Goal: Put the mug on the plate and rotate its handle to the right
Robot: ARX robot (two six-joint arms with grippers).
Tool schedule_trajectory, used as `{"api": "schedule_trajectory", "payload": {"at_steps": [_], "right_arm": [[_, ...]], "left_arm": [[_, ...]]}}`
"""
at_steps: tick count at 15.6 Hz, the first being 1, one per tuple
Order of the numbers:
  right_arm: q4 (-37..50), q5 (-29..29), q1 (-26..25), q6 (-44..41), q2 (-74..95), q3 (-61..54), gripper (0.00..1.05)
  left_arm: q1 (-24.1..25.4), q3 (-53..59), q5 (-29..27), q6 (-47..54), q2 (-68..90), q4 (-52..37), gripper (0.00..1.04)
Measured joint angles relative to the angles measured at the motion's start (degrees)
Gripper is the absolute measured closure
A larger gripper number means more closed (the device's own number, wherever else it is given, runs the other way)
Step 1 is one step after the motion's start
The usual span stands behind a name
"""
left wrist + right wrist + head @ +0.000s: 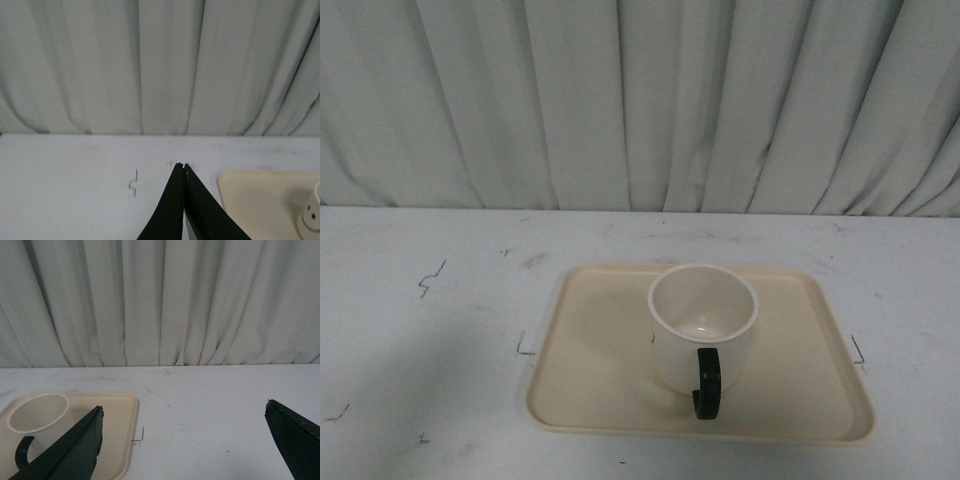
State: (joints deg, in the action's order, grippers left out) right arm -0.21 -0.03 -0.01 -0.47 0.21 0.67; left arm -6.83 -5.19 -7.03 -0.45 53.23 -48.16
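Note:
The cream-white mug (703, 325) stands upright on the beige plate (595, 370), near its middle. Its black handle (707, 384) points toward the front edge of the table. No gripper shows in the front view. In the left wrist view my left gripper (182, 166) is shut and empty above the bare table, with the plate's corner (250, 195) and a sliver of the mug (311, 215) off to one side. In the right wrist view my right gripper (184, 410) is wide open and empty; the mug (37, 415), its handle (22, 450) and the plate (120, 430) lie beside it.
The plate sits on a white table (420, 330) with small black corner marks (524, 347) around it. A pale pleated curtain (640, 100) hangs behind the table's far edge.

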Motion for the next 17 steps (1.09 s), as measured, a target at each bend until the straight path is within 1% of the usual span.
{"api": "schedule_trajectory", "payload": {"at_steps": [1, 3, 4, 5, 8, 17], "right_arm": [[0.0, 0.0, 0.0, 0.0, 0.0, 0.0, 0.06], [0.0, 0.0, 0.0, 0.0, 0.0, 0.0, 0.06], [0.0, 0.0, 0.0, 0.0, 0.0, 0.0, 0.06], [0.0, 0.0, 0.0, 0.0, 0.0, 0.0, 0.06], [0.0, 0.0, 0.0, 0.0, 0.0, 0.0, 0.06], [0.0, 0.0, 0.0, 0.0, 0.0, 0.0, 0.06]], "left_arm": [[0.6, 1.5, 0.4, 0.0, 0.1, -3.0, 1.03], [1.5, 3.6, 1.6, 0.0, -2.7, 1.8, 1.03], [3.9, 4.1, 5.0, 0.1, -5.8, 4.1, 1.03], [6.8, 4.2, 6.3, 0.2, -9.6, 6.2, 1.03], [6.7, 4.7, 7.0, 0.3, -18.5, 14.8, 1.03], [6.7, 4.7, 7.0, 0.3, -34.0, 28.9, 1.03]]}}
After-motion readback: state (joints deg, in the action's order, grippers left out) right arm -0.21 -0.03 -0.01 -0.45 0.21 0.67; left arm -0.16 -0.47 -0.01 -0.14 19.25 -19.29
